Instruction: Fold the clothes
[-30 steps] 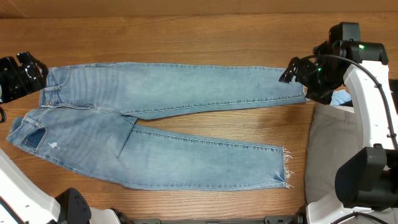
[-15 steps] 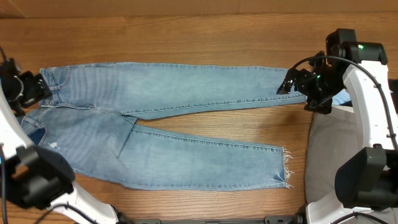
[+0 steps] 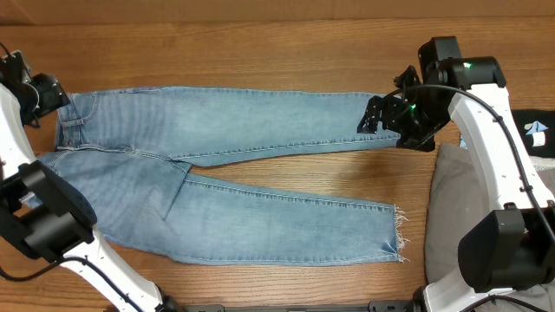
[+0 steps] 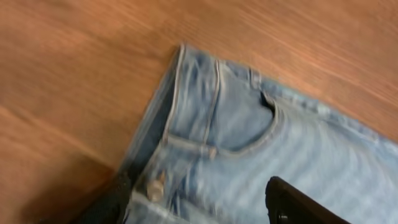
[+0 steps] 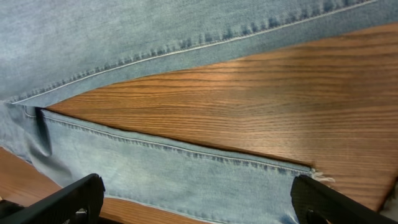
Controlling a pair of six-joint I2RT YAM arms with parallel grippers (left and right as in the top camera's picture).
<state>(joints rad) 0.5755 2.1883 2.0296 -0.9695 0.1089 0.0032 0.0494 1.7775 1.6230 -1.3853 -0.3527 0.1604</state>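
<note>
Overhead. Found the light-blue jeans (image 3: 234,173) spread flat at full length on the wooden table (image 3: 260,43), waistband to the left, frayed hems to the right, legs splayed in a narrow V. Saw no fold in them anywhere. Located left gripper (image 3: 43,94) at the far waistband corner and right gripper (image 3: 375,117) above the far leg near its hem. Noted a grey garment (image 3: 447,217) and what may be a black top (image 3: 531,130) lying at the right edge, not handled.

Left wrist. Blurred. Made out waistband, belt loop, front pocket (image 4: 249,118) and a button (image 4: 155,186). Found the fingers (image 4: 298,202) apart, one on either side of the waistband corner, released. Cannot tell whether either pad touches denim.

Right wrist. Saw both fingers (image 5: 68,199) spread wide with nothing between, hovering over both legs and the bare wood between them. Spotted the frayed hem (image 5: 317,176) of the near leg at lower right.

Judged task barely begun: grippers poised along the far edge, first fold of the jeans not yet made, other garments all left to do.
</note>
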